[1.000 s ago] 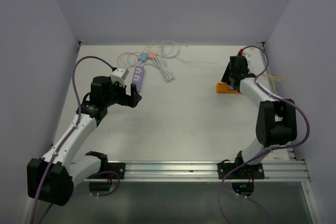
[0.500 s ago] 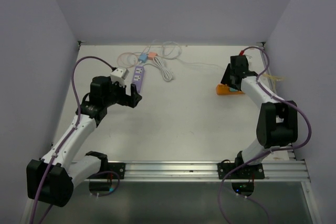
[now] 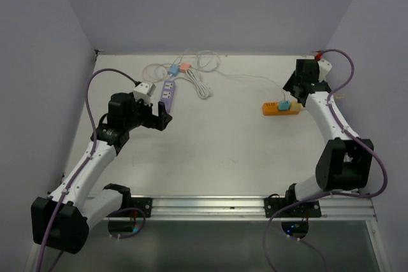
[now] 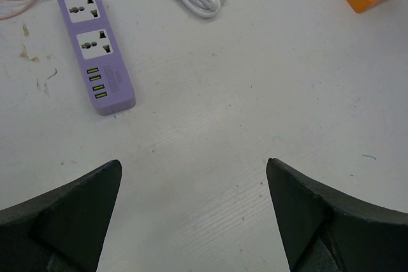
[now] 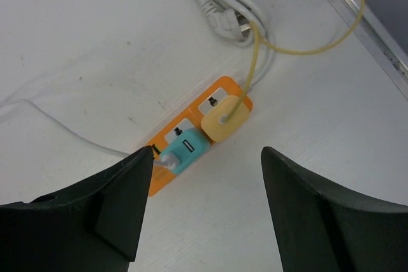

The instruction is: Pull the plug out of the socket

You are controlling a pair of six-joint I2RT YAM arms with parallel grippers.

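While both plugs sit seated in their sockets, the left gripper (image 4: 193,165) is seen wide open and empty over the worktop (image 3: 223,151) toward its left edge, well apart from the work. Toward the right edge lies the orange power strip (image 5: 224,85), in which a yellow plug (image 5: 224,120) and, just beside it, a teal adapter (image 5: 185,151) are seated; which of the two is meant cannot be told. The right gripper (image 5: 207,152) is poised above them, its fingers parted and nothing held. Farther back, toward the far-left corner, a purple power strip (image 4: 95,49) is seen with its sockets bare. Trouble is judged likely if the orange strip is left unbraced: it could be lifted or dragged along with the plug. The neighbouring adapter could be pinched by mistake, and the yellow cable (image 5: 255,42) rising from the plug could be snagged.
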